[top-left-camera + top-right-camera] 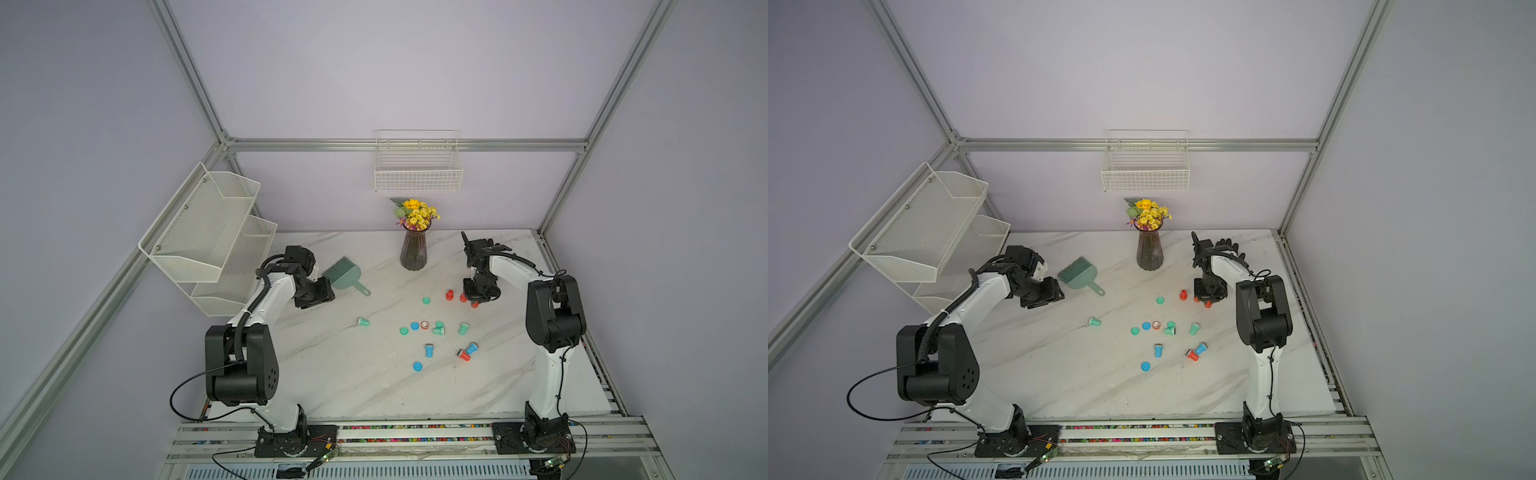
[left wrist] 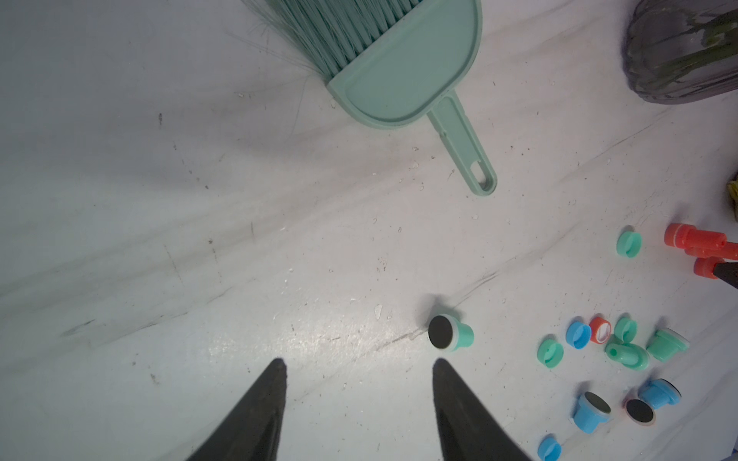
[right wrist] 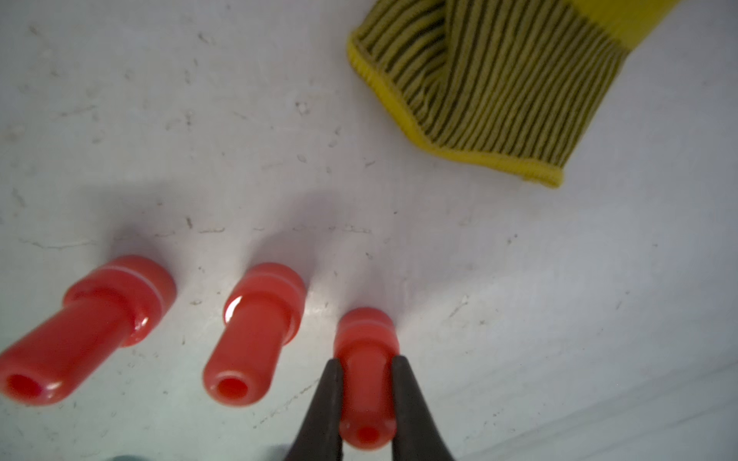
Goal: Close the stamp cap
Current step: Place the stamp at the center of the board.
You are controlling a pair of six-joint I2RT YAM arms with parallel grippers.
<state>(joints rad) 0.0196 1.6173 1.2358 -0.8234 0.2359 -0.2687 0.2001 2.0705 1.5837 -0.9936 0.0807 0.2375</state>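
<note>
You've got loads of bare table [image 1: 332,374] along the front edge. Mid-table's cluttered with stamps [image 1: 429,350] and caps [image 1: 417,366]; vase [image 1: 414,249] blocks the back edge, brush [image 1: 343,272] sits toward the left edge.

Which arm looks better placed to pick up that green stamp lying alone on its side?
Left. The left gripper is open and empty, and the green stamp lies close to its fingertips. The right gripper is shut on a red stamp, farther from it.
</note>
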